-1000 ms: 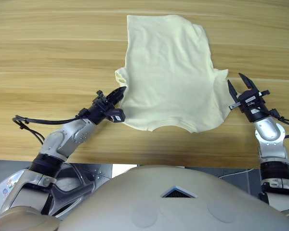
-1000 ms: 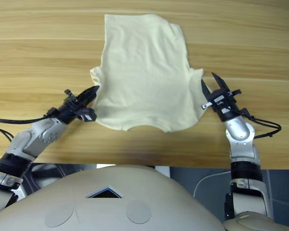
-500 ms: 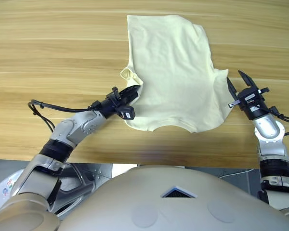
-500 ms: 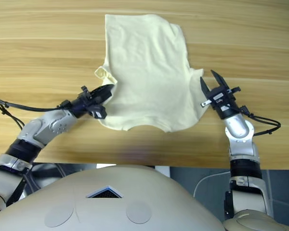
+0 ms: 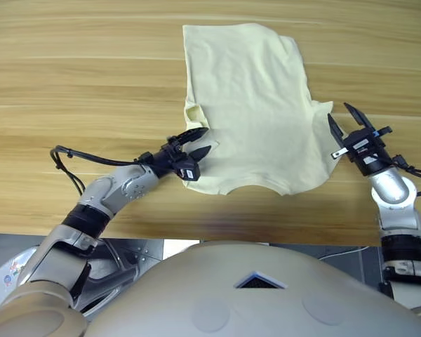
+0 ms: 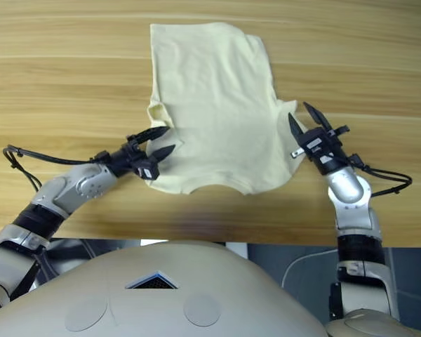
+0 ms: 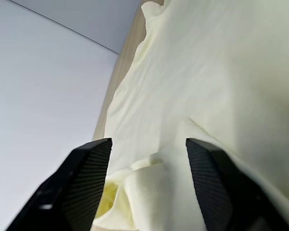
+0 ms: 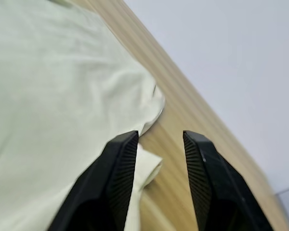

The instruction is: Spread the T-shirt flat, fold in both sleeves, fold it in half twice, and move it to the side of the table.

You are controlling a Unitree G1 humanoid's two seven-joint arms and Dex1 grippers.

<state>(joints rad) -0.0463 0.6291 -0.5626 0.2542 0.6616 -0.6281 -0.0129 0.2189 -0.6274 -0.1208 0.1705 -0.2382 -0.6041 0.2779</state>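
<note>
A wooden table (image 5: 70,84) carries a pale yellow T-shirt (image 5: 252,105), hem at 12 o'clock, collar at 6. The left claw (image 5: 202,140), at the shirt's 8 o'clock, gapes over the tucked sleeve, gripping nothing. The right claw (image 5: 349,121), at 4 o'clock, gapes empty beside the other sleeve. The cloth looks light and limp; it is best pinched at the sleeve edges.

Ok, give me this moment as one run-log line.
T-shirt: flat on table, left-side sleeve turned in | left gripper: open at that sleeve | right gripper: open at right-side sleeve
</note>
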